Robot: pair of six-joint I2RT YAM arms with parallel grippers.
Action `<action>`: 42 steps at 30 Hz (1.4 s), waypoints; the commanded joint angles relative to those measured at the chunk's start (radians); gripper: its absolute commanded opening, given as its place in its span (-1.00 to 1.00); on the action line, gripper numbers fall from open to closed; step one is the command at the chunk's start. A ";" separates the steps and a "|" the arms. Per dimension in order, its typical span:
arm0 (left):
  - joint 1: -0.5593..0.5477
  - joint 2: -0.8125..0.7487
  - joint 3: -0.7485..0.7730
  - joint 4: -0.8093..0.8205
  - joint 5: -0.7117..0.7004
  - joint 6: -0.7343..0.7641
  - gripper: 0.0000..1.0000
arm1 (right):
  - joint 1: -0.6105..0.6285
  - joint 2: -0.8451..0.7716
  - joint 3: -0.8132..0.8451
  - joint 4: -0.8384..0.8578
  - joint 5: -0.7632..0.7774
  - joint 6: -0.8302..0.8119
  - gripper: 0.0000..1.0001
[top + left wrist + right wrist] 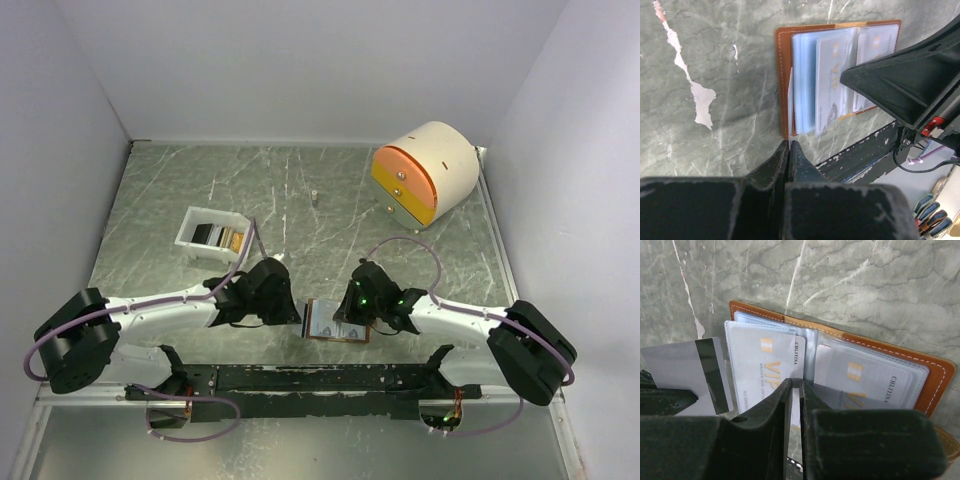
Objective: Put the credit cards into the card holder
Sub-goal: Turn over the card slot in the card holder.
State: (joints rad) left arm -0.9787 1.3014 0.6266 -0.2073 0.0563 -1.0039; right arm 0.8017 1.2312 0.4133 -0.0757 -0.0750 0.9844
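The holder [332, 322] lies open and flat on the counter [300, 180], close to the near edge, between the two arms. Its brown outside faces down and its clear pockets face up.

Far to the left of the holder and further back sits a white tray [186, 232]. A few cards [222, 238] lie in it, some dark and some gold.

Just left of the holder is the left end effector [789, 147]. Its two fingers are pressed tight together. They pinch a thin grey card [685, 367] with a black stripe. The card stands on its edge right beside the holder's left side, by the stitched brown rim. From the left wrist view you see the card only as a thin white line going up from the fingertips.

Inside the holder, two pale cards [767, 365] with gold letters sit in the clear pockets, one on the left half and one on the right half.

Over the middle of the holder is the right end effector [796, 387]. Its fingers are almost closed, with only a thin gap left. The tips are down on the clear pockets. I cannot tell if they pinch a pocket or just touch it.

Far to the right of the holder and at the back stands a round cream and orange drawer unit [430, 165].
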 commanded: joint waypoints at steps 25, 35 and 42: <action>0.003 0.029 -0.045 0.228 0.127 -0.027 -0.86 | 0.018 -0.059 0.005 -0.047 0.066 -0.032 -0.71; 0.004 0.047 -0.053 0.388 0.207 -0.041 -0.86 | 0.016 -0.213 0.164 -0.317 0.259 -0.103 -0.44; -0.002 0.124 -0.033 0.514 0.268 -0.062 -0.87 | 0.016 -0.368 0.176 -0.353 0.242 -0.106 -0.36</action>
State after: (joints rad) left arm -0.9771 1.4036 0.5766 0.1894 0.2691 -1.0492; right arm 0.8158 0.9142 0.5949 -0.3645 0.1524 0.8925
